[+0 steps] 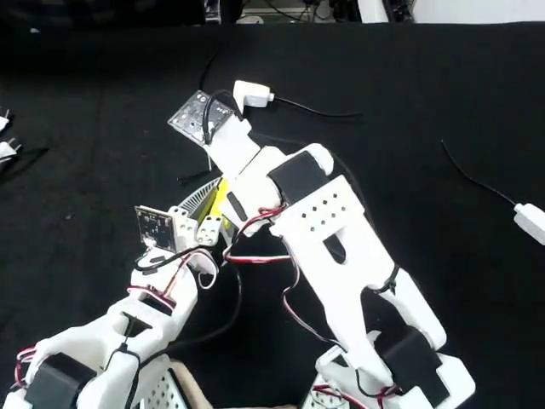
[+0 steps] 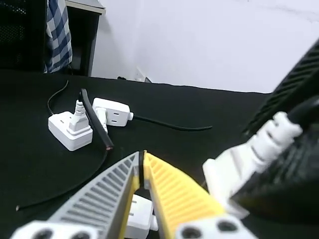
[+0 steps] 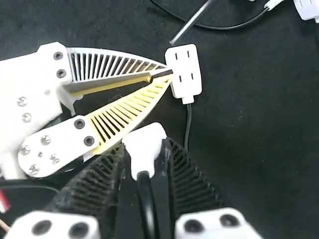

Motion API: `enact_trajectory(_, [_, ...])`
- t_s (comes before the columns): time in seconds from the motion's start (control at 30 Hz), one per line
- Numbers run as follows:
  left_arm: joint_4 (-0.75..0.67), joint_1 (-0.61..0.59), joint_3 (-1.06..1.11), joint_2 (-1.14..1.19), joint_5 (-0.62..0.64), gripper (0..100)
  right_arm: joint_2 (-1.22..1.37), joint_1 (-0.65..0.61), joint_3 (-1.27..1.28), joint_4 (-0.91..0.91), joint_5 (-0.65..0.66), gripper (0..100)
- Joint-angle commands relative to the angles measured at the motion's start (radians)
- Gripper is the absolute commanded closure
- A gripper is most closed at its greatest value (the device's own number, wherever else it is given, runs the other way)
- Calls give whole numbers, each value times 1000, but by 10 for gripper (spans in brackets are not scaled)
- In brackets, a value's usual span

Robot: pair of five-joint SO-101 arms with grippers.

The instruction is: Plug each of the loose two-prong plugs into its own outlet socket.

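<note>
The right gripper [image 3: 144, 155] held a white plug [image 3: 144, 142] between its black fingers. They were clamped on the plug's body, and its black lead ran back between them. The prongs could not be made out. Just past those fingertips, a little to one side of the line they pointed along, a white outlet socket [image 3: 184, 70] lay on the black table [image 1: 443, 102] with its slotted face up. The left gripper [image 3: 167, 75] had its grey and yellow fingers drawn narrow, almost together, with the tips at the socket's near edge. They did not pinch that edge, but whether they pressed on it could not be told.

The step in hand appeared to be bringing the plug onto one pair of slots while the other arm stayed by the socket. To do this well, the right arm would likely need to shift the plug sideways until it stood squarely over a slot pair. It would then turn the wrist until the plug body matched the slots' direction, and only then push, straight along the prongs. The socket looked light, so the left fingers should bear on it firmly during the push or it might skid or tip. The slot pair farther from the left fingertips seemed to offer more room. The socket's own cord [image 3: 188, 117] ran close beside the right fingers and could snag.
</note>
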Motion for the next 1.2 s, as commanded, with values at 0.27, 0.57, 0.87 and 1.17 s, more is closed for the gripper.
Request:
enact_trajectory(0.27, [5, 5, 18, -2, 0, 970, -4, -75, -74, -51, -29, 986])
enact_trajectory(0.57, [5, -33, 18, -2, 0, 970, -13, -34, -84, 29, 6, 986])
enact_trajectory(0.87, [5, -252, 18, -2, 0, 970, -4, 94, -84, 9, -69, 986])
enact_trajectory(1.17, [199, -377, 18, -5, 0, 968, 56, 94, -99, -14, -224, 986])
